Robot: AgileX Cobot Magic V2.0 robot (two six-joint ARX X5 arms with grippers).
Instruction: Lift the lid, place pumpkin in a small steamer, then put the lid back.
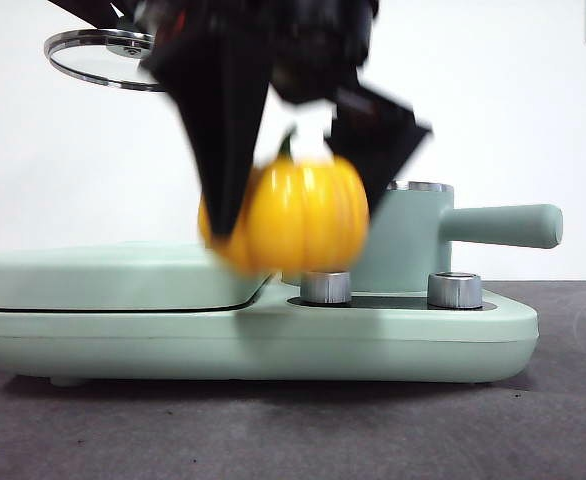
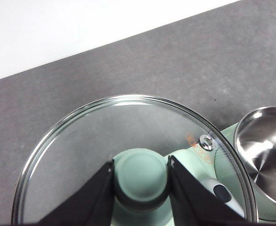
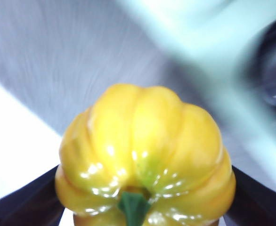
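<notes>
White wall behind; right gripper [image 1: 303, 170] clamps blurred pumpkin [image 1: 298, 215], left gripper [image 2: 141, 176] clamps lid [image 2: 128, 155] knob.

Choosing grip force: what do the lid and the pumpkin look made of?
The lid, held by the left gripper, looks like clear glass with a polished steel rim; the table shows through. The pumpkin in the right gripper looks like glossy plastic, judging by its sharp highlights.

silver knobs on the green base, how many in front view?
2. One silver knob sits on the base just below the pumpkin; the other is beneath the small steamer handle. The gripper's bulk could hide more.
</notes>
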